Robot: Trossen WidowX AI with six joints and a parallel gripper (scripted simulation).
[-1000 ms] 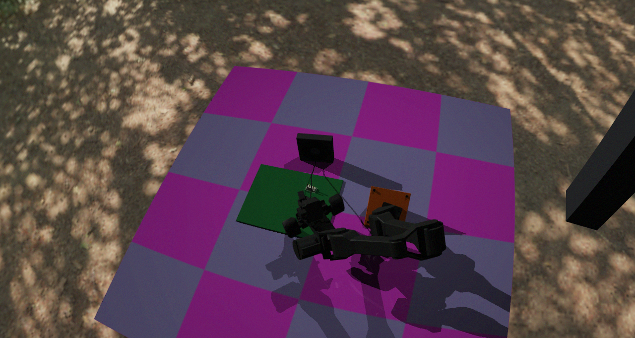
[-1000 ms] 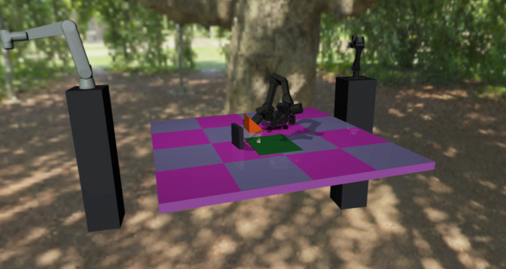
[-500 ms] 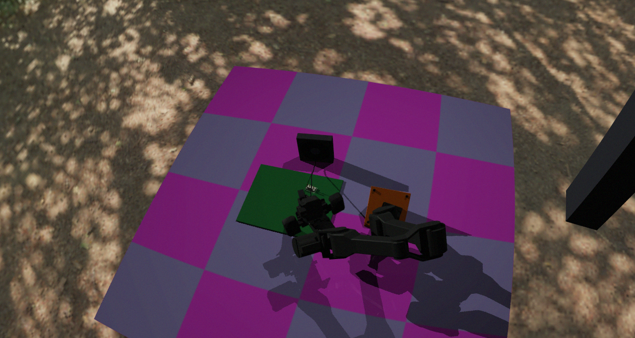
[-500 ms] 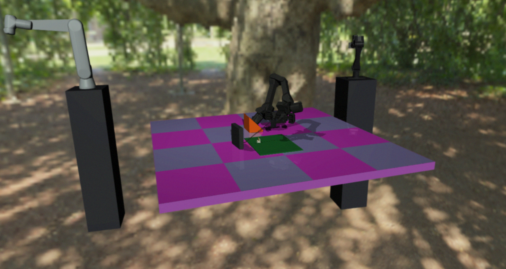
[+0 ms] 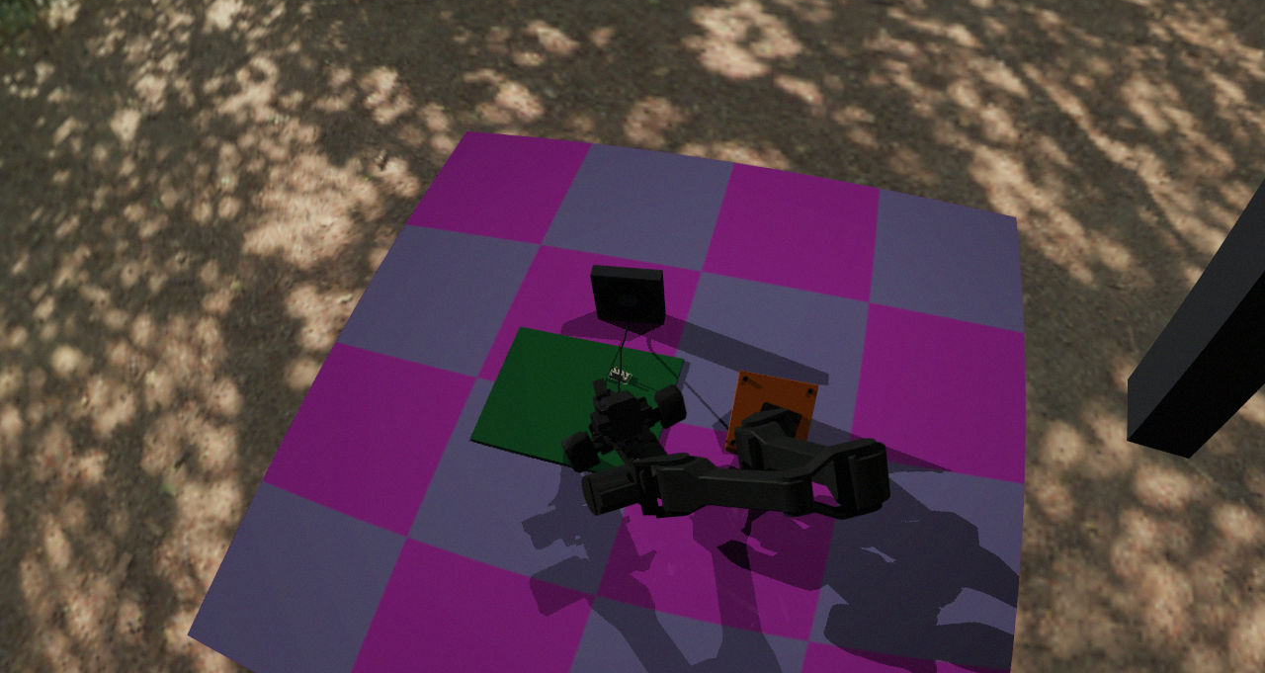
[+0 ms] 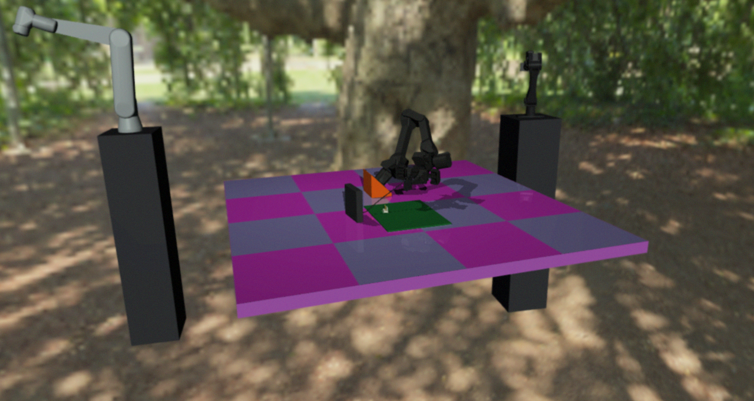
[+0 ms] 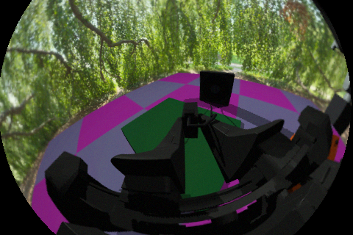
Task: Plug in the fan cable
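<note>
The black fan (image 5: 628, 295) (image 6: 353, 202) (image 7: 217, 88) stands upright behind the green board (image 5: 531, 385) (image 6: 416, 216) (image 7: 154, 125). The small pale four-pin header (image 5: 619, 375) (image 6: 385, 209) is near the board's fan-side edge. My gripper (image 5: 610, 387) (image 6: 398, 191) (image 7: 190, 118) is shut on the black plug (image 7: 190, 108), above the board and on the arm's side of the header in the top view. The dark cable (image 5: 622, 348) (image 6: 377, 202) runs from the fan to the plug. The header is hidden behind plug and fingers in the wrist view. The plug is apart from the header.
An orange wedge block (image 5: 750, 392) (image 6: 375, 186) (image 7: 333, 147) stands beside the board, near the arm's base. A thin dark line runs from near the fan toward it. Off the table stand two black pillars (image 6: 139, 229) (image 6: 532, 156), each bearing another arm.
</note>
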